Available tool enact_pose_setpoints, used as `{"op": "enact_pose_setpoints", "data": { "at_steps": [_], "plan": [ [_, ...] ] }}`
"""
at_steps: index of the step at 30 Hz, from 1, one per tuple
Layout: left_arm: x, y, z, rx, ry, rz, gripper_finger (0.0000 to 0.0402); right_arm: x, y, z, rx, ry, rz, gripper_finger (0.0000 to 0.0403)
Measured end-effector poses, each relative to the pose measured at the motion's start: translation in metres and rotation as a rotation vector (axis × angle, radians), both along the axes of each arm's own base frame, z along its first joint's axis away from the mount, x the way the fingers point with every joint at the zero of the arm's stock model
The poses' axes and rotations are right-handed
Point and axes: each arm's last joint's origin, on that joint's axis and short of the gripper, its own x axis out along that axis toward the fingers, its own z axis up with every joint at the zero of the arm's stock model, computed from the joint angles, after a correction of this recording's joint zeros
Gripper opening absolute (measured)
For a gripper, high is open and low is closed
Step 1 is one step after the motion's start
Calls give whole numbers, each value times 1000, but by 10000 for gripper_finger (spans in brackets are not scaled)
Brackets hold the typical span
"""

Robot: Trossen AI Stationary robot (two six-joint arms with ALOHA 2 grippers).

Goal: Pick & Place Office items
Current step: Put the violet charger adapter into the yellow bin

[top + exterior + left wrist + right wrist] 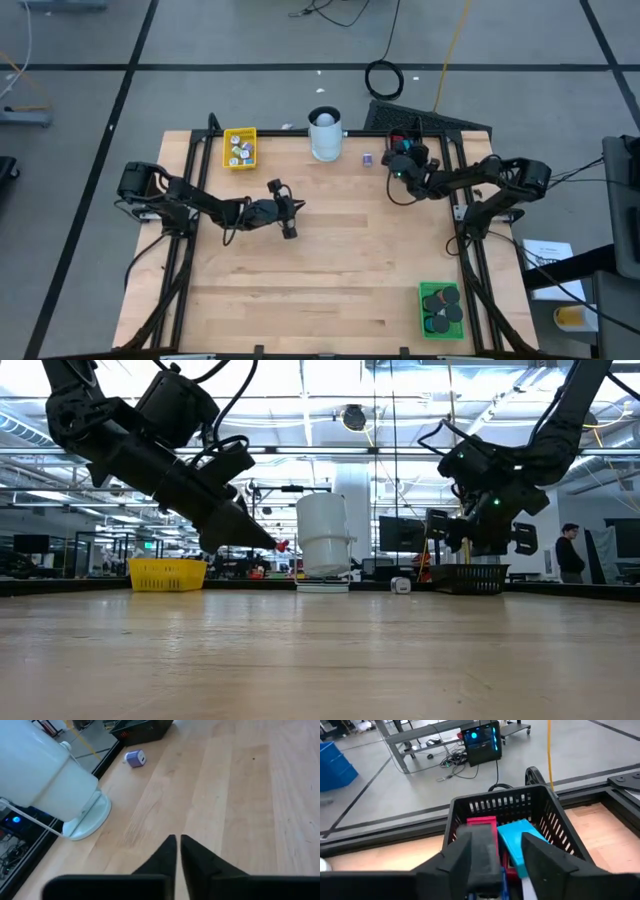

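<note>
**Right gripper over the black tray, left gripper closed mid-bench**

Nearest me on the bench sits the green tray, at the front right corner, with black discs lying in it. I judge that is their sorted home, so that corner looks done.

Further in, at mid-bench, my left gripper hangs low over bare wood, tilted down. Its fingers are pressed together with nothing showing between them, and the wood under the tips is bare. I read this as a pinch that caught nothing, or a pause between picks; I cannot tell which.

Beyond it, toward the back edge, stands the white cylinder, and just beside its base a small purple-white piece lies loose on the wood. That looks to me like the one item left to collect, and the left gripper points roughly its way.

At the back left, the yellow tray holds several small pale pieces.

At the back right, my right gripper hovers above the black tray, fingers opening with a dark box still between them. Below them a red block and a blue block lie inside the tray, which fits a drop being made there. I judge sorting nearly finished.
</note>
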Motion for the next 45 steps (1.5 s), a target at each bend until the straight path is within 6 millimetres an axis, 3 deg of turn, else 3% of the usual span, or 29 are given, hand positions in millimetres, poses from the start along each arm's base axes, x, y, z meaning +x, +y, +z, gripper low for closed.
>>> {"op": "enact_pose_setpoints", "data": {
  "at_steps": [3, 6, 10, 16, 20, 24, 30, 36, 41, 45],
  "plan": [
    [0, 0, 0, 6, 3, -3, 6, 0, 0, 3, -10, 27, 16, 194],
    [0, -1, 0, 6, 3, -6, 10, -1, 1, 11, -27, 66, 44, 217],
    [0, -7, 0, 7, 3, -29, 22, 1, 7, 31, -49, 72, 174, 213],
    [0, -20, 1, -9, -21, -119, 4, 10, 20, 56, -65, 38, 415, 113],
    [-11, -12, 0, -89, -165, -213, 14, 26, 23, 61, -18, 72, 501, 31],
    [-33, -5, -2, -150, -321, -266, 11, 48, 20, 62, 73, 149, 540, 5],
    [-44, 4, -11, -315, -314, -270, 7, 78, 7, 54, 239, 196, 547, 57],
    [-42, 5, -11, -317, -310, -282, 4, 97, -2, 44, 322, 296, 501, 143],
    [-42, 5, -11, -323, -311, -298, 15, 102, -12, 25, 359, 312, 463, 212],
    [-42, 5, -10, -327, -315, -296, 21, 101, -19, 15, 378, 305, 420, 243]
  ]
}}
